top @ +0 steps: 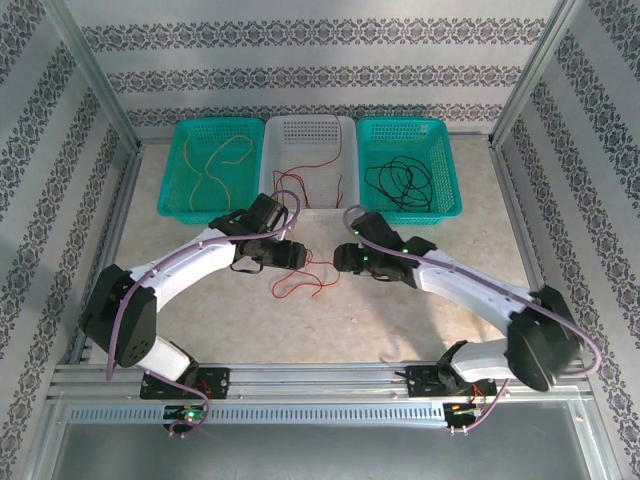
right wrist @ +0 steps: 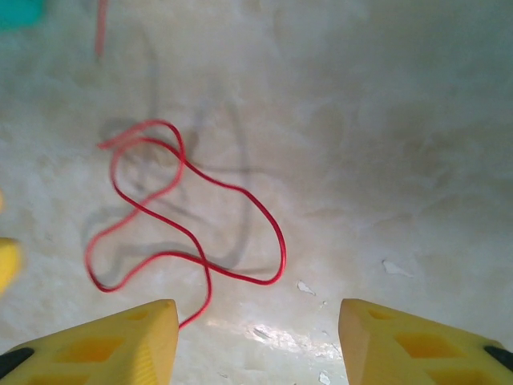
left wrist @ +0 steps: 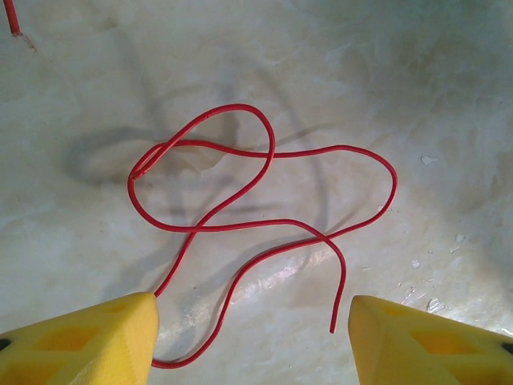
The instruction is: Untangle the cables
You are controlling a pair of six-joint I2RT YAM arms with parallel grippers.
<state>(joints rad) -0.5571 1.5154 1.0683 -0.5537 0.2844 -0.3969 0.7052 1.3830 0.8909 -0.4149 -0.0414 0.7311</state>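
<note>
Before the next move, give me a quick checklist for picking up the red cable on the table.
1. Left gripper open: ok.
2. Right gripper open: ok.
3. Red cable on the table, between both grippers: ok.
4. Red cable free of crossings: not ok, it loops over itself.
5. Yellow cable and black cable away from it: ok.
6. Separate from the red strand in the white basket: cannot tell.

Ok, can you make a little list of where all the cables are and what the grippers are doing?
table: red cable, loose, looped over itself
left basket: yellow cable
middle basket: second red cable
right basket: black cable
left gripper: open, over the red cable
right gripper: open, beside the same cable
</note>
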